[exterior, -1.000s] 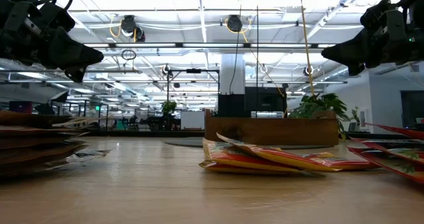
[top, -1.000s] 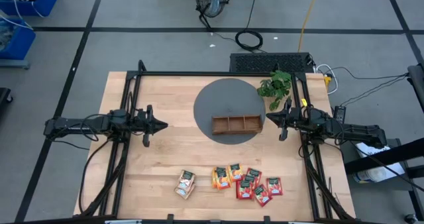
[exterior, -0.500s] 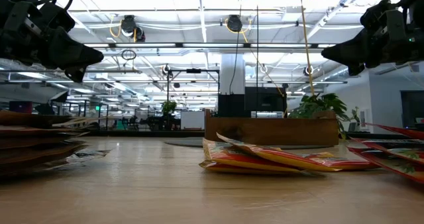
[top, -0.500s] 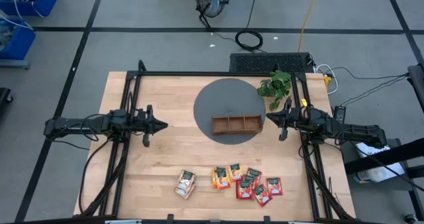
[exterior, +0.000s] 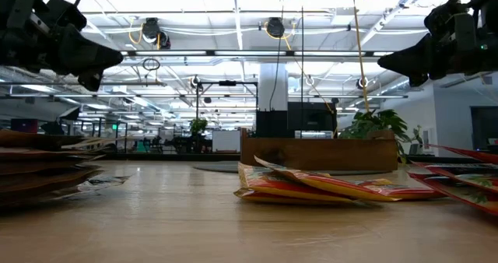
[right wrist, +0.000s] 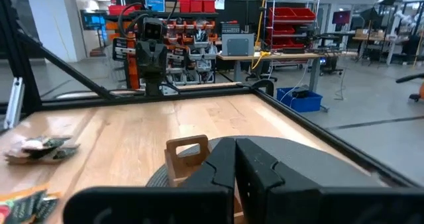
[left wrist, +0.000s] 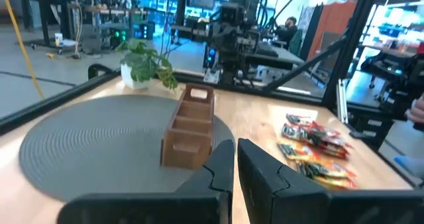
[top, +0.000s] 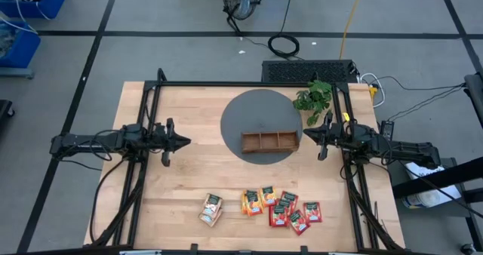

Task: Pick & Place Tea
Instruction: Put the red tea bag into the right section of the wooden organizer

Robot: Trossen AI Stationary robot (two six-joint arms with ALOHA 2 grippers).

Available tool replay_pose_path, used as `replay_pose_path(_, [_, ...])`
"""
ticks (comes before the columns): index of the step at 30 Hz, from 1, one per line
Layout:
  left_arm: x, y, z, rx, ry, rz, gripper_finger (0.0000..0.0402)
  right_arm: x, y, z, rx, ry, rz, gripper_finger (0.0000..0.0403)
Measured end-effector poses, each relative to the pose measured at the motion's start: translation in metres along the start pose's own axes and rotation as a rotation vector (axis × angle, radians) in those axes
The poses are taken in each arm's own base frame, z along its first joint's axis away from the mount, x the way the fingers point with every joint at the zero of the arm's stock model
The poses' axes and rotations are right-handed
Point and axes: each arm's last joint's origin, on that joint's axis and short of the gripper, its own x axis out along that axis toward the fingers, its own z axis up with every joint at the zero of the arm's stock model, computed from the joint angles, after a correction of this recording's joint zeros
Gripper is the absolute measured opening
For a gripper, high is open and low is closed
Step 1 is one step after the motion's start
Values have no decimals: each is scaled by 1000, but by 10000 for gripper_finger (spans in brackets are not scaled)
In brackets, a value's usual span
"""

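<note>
The tea sachets lie flat near the table's near edge: a pale beige pile (top: 212, 208), orange ones (top: 253, 201) and red ones (top: 293, 210). In the low view they show as a low heap (exterior: 311, 187). In the left wrist view the tea (left wrist: 315, 148) lies to the right of the tray. My left gripper (top: 185, 142) (left wrist: 235, 163) hovers shut over the table's left half. My right gripper (top: 306, 137) (right wrist: 235, 159) hovers shut just right of the wooden tray (top: 269, 142). Both hang well above the table (exterior: 117, 59) (exterior: 383, 61).
The brown three-compartment tray (left wrist: 189, 124) stands on a round grey mat (top: 260, 115) at the table's middle. A small green plant (top: 313, 98) sits at the far right by the mat. Black frame rails (top: 151, 112) run along both sides. Bare wood (top: 189, 179) lies between the arms and the tea.
</note>
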Motion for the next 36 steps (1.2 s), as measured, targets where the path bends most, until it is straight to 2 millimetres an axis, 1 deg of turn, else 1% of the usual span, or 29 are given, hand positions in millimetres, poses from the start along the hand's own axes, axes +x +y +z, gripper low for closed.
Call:
replay_pose_path(7, [0, 0, 3, 1, -36, -3, 26, 0, 0, 3, 19, -32, 1, 0])
replay_pose_path(9, [0, 0, 8, -7, -83, 14, 26, 0, 0, 3, 14, -34, 0, 0])
replay_pose_path(13, [0, 0, 13, -61, -140, 39, 26, -1, 0, 11, -24, -115, 2, 0])
replay_pose_path(16, [2, -1, 16, -26, -167, 42, 26, -1, 1, 11, 5, -108, 9, 0])
replay_pose_path(18, [5, -3, 20, 15, -210, 58, 26, -1, 2, 11, 1, -109, 56, 0])
replay_pose_path(21, [12, -9, 35, 85, -318, 27, 25, -1, 5, 12, -67, -119, 171, 0])
replay_pose_path(23, [24, -16, 45, 145, -307, -5, 15, -1, 7, 12, -75, -117, 210, 0])
replay_pose_path(25, [42, -23, 54, 192, -244, 5, 5, -1, 7, 11, -84, -114, 213, 0])
replay_pose_path(27, [66, -32, 65, 242, -197, -6, 7, -1, 7, 11, -98, -109, 215, 0])
replay_pose_path(29, [93, -43, 72, 300, -159, -65, 11, -1, 7, 11, -99, -108, 238, 0])
replay_pose_path(32, [134, -59, 79, 325, -92, -121, 13, -1, 8, 10, -102, -104, 269, 0])
replay_pose_path(34, [157, -67, 81, 334, -23, -133, 9, -1, 8, 8, -102, -87, 271, 0])
replay_pose_path(36, [177, -73, 78, 343, 68, -143, 4, -1, 9, 5, -90, -54, 291, 0])
